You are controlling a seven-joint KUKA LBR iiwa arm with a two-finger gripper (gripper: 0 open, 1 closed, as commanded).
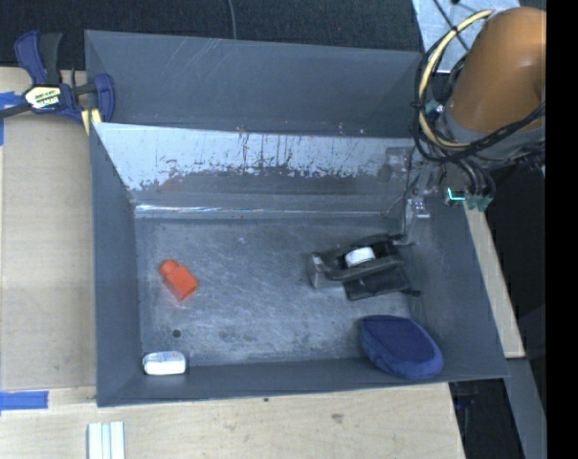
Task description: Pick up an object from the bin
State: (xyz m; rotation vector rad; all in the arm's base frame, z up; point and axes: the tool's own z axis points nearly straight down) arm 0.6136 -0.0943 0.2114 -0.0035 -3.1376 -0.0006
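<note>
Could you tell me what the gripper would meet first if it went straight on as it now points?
Probably the bare bin floor just left of the gripper, though depth is unclear; farther along that line lies the small orange block.

A small orange block lies tilted on the left of the grey bin's floor. A white oblong piece rests flat in the near-left corner. A dark blue rounded pouch sits against the near wall, right.
</note>
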